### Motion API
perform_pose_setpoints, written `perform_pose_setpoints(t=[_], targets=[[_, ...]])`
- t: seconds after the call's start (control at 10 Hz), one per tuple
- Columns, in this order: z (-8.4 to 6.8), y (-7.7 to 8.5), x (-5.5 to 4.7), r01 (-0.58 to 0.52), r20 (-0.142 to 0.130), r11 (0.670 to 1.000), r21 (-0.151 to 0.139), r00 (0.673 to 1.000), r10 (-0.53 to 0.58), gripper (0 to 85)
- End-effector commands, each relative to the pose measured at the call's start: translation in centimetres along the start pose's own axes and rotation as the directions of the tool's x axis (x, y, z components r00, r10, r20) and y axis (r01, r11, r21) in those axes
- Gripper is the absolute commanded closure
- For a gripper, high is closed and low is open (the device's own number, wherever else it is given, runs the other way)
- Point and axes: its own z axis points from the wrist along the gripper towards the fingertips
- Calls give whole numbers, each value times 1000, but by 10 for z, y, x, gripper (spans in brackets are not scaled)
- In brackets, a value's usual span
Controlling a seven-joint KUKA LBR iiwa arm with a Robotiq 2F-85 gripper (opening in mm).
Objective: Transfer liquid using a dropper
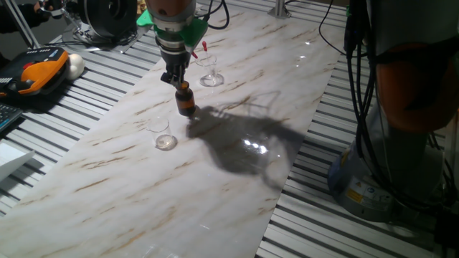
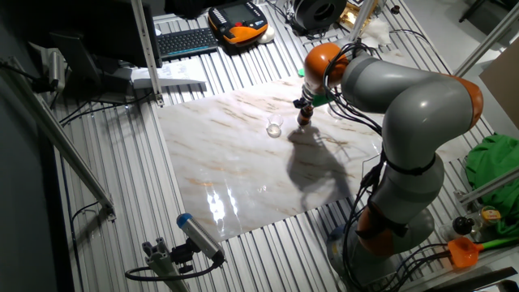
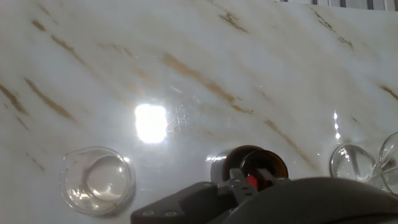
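Observation:
The small amber bottle (image 1: 186, 102) stands upright on the marble board (image 1: 115, 172), and the hand view looks down into its open mouth (image 3: 250, 163). My gripper (image 1: 176, 77) hangs straight over it with its jaws drawn together. In the hand view a small red bulb, the dropper (image 3: 250, 182), sits between the fingertips just above the bottle's mouth. Its clear tube is too thin to make out. From the other fixed view the gripper (image 2: 304, 103) is right on top of the bottle (image 2: 304, 118).
A small clear glass (image 1: 158, 125) stands left of the bottle. Another clear glass (image 1: 211, 76) stands behind it. Ribbed metal table (image 1: 86, 93) surrounds the board, and an orange pendant (image 1: 39, 72) lies at far left.

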Motion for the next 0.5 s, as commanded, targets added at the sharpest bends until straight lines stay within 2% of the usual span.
perform_pose_setpoints(t=[0.0, 0.4], targets=[[0, 0, 0, 7, -2, 1000, -4, 1000, -7, 850], [0, 0, 0, 11, -4, 1000, -3, 1000, -11, 850]])
